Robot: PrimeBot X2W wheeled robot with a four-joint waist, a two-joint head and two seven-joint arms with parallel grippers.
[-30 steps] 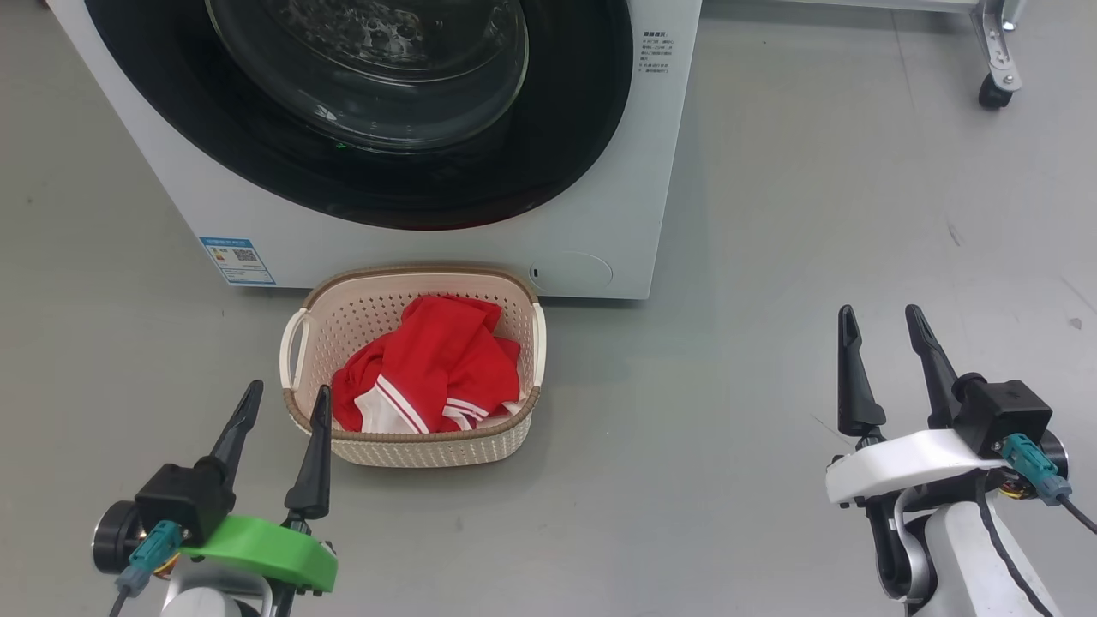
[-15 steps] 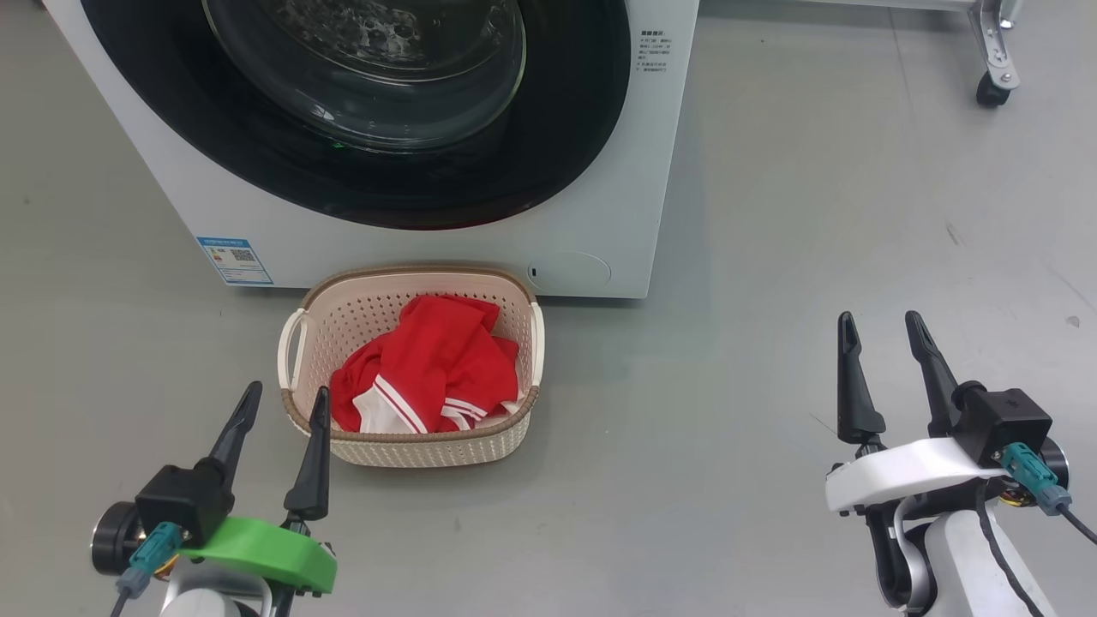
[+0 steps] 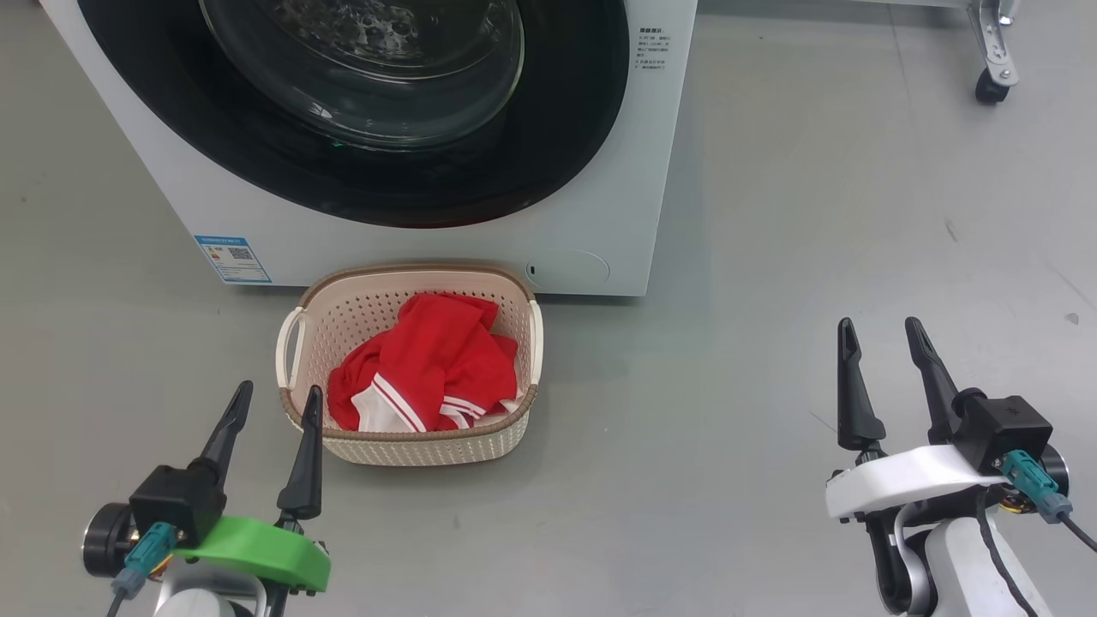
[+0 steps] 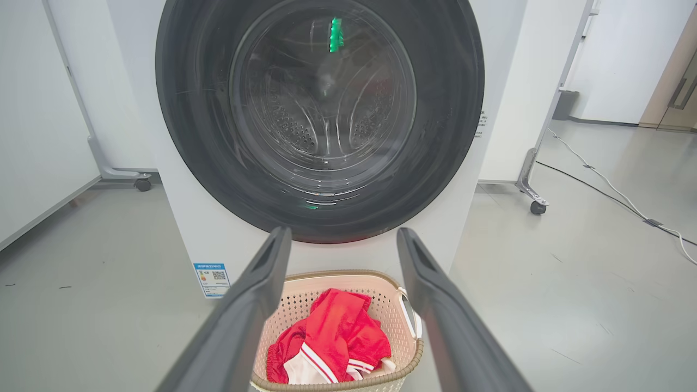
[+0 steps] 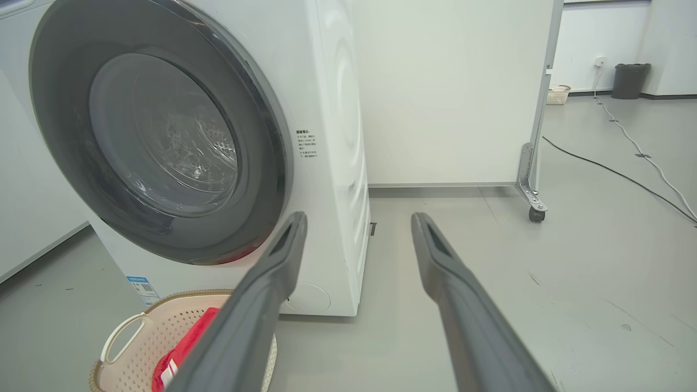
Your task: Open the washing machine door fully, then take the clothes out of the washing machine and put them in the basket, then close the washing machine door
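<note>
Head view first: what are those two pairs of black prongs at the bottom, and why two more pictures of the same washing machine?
Those prongs are the robot's fingers, two per arm. The head view looks down from a camera on its head: the left fingers are at lower left, the right fingers at lower right, both pairs spread and holding nothing. The other pictures come from wrist cameras, looking along each arm's own fingers. On the floor stands the white washing machine, its black-rimmed door apparently shut. Before it sits a cream basket holding red and white clothes.
</note>
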